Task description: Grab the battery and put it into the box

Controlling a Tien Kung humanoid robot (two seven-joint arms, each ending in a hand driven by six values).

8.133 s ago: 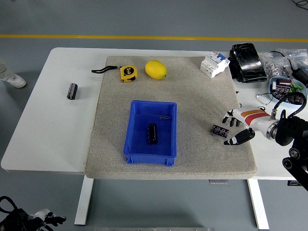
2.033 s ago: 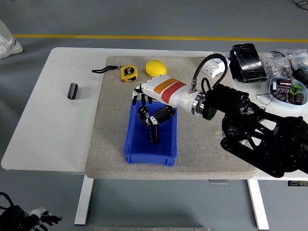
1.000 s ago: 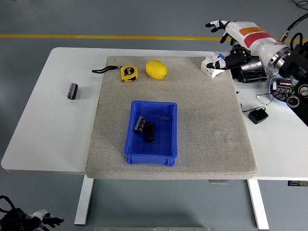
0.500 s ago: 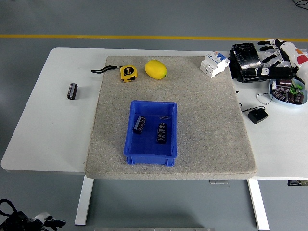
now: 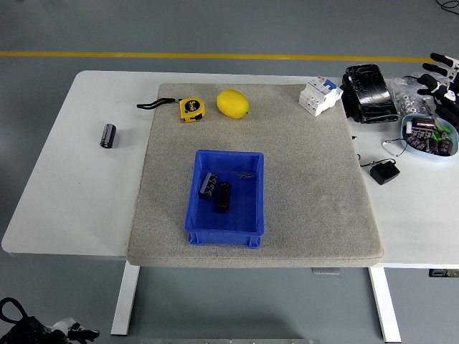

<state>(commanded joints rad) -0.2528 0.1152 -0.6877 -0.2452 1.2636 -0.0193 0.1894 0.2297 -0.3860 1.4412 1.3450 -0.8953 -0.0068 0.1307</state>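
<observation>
Head view: box mid-mat, right hand at table's far-right edge.

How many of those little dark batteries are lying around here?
3 clearly: two side by side in the blue box, a battery on the left and one on the right, and a third battery on the bare table's left. More may sit in the bowl at right; too small to tell.

Two black batteries in blue box

Two batteries in blue box
</observation>
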